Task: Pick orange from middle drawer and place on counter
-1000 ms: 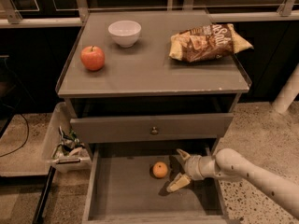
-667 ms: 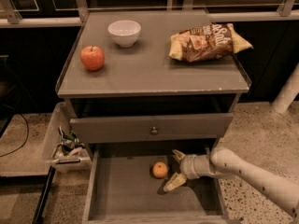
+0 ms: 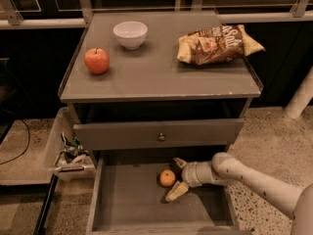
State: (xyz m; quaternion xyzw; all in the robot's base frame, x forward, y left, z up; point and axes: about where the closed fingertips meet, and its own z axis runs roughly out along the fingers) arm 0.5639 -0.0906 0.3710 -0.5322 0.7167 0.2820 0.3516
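Observation:
The orange (image 3: 167, 178) lies on the grey floor of the open middle drawer (image 3: 132, 204), near its back middle. My gripper (image 3: 177, 176) reaches into the drawer from the right on a pale arm. Its two fingers are spread open, one finger (image 3: 179, 163) behind the orange and one in front, with the orange just left of the gap between them, not gripped. The counter (image 3: 156, 72) is the grey cabinet top above.
On the counter stand a red apple (image 3: 97, 60) at the left, a white bowl (image 3: 130, 34) at the back and a chip bag (image 3: 217, 44) at the right. A closed drawer front with a brass knob (image 3: 161, 137) sits above the open drawer. A bin (image 3: 66, 153) stands at the left.
My gripper has moved left inside the drawer, closer to the orange. The orange has not moved.

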